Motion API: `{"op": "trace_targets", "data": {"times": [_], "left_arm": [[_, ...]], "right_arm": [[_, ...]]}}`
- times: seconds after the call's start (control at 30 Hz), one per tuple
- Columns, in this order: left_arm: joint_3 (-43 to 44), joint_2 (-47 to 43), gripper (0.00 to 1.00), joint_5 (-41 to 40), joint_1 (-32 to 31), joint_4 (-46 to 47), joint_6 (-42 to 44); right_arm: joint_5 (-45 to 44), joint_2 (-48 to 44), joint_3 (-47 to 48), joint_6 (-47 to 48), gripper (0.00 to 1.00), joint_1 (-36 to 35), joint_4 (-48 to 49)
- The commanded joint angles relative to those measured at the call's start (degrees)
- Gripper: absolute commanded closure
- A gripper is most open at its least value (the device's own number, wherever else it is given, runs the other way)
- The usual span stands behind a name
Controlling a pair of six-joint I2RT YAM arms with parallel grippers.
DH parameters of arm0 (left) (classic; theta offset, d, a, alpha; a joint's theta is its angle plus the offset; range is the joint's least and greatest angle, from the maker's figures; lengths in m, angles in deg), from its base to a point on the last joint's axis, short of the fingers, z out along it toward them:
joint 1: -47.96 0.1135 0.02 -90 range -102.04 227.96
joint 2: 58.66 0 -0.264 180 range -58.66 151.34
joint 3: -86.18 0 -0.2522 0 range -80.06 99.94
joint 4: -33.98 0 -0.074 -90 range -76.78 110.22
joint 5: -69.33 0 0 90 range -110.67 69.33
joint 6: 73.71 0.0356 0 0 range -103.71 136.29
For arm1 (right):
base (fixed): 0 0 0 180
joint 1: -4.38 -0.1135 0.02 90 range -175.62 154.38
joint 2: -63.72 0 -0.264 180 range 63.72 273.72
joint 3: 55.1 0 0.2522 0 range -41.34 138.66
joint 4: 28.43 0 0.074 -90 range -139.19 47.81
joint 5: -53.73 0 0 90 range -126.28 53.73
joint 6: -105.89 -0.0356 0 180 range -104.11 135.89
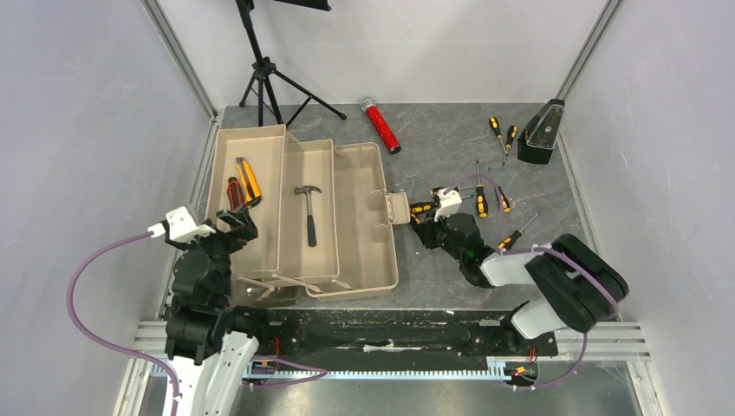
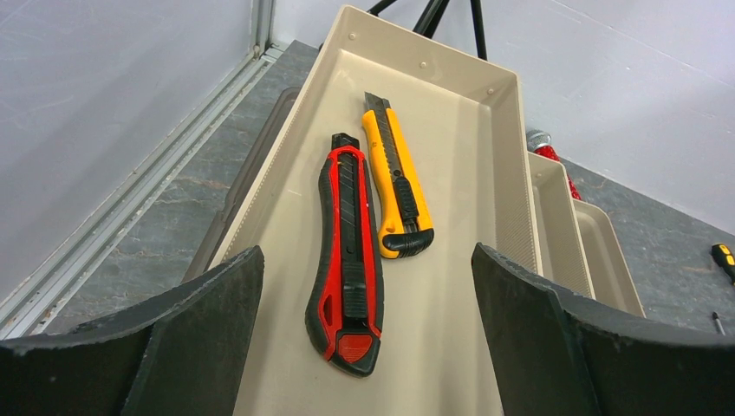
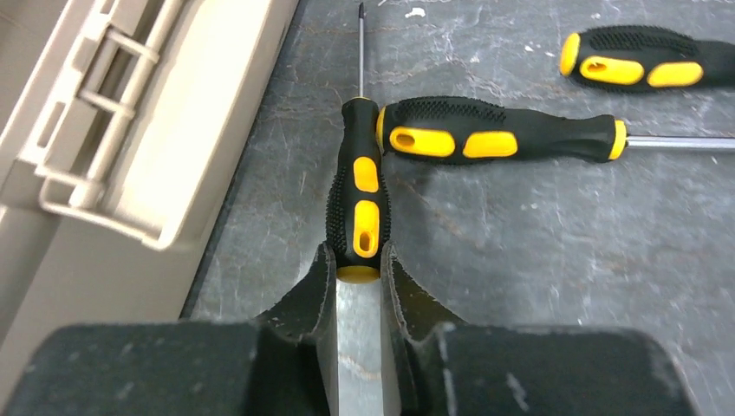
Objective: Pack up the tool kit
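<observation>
The open tan toolbox [image 1: 364,251] lay left of centre, our left gripper [image 2: 366,253] gaping wide over its leftmost tray [image 2: 468,139]. Just right of the box, our right gripper [image 3: 357,260] pinched the small screwdriver [image 3: 357,195] by its butt. We judged it light, stiff and rubbery, and mid-handle a steadier hold.

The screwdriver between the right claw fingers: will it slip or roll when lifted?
Probably stiff: the screwdriver has a thin metal shaft and a moulded handle. The right claw pinches only the butt end, so the shaft end may droop. The dotted grip texture should limit slipping; once released, the rounded handle could roll.
</observation>
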State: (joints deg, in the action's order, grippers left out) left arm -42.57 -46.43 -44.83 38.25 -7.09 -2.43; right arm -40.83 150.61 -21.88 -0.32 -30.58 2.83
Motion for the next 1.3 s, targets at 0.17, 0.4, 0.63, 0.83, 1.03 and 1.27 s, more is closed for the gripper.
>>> {"op": "trace_targets", "data": {"times": [0.17,0.4,0.63,0.83,1.03,1.27], "left_arm": [[-0.2,-0.6,0.06,-1.6,0.3,2.2,2.4],[-0.3,-0.5,0.06,-1.6,0.3,2.3,2.4],[-0.3,-0.4,0.06,-1.7,0.3,2.3,2.4],[-0.3,-0.6,0.06,-1.9,0.3,2.3,2.3],[-0.2,-1.0,0.06,-2.1,0.3,2.2,2.3],[-0.3,-2.2,0.06,-2.8,0.3,2.0,2.2]], "right_arm": [[-6.5,-20.9,-3.7,-4.8,1.00,0.2,-18.7],[-14.8,-36.5,-0.3,-5.7,1.00,0.2,-30.1],[-15.7,-37.7,8.6,-8.8,1.00,-4.1,-34.2],[-21.3,-30.4,15.5,-13.8,1.00,-17.0,-34.1],[-21.6,-18.0,22.3,-18.2,1.00,-22.5,-33.7],[-25.0,-3.3,33.6,-19.2,0.99,-27.9,-36.8]]}}
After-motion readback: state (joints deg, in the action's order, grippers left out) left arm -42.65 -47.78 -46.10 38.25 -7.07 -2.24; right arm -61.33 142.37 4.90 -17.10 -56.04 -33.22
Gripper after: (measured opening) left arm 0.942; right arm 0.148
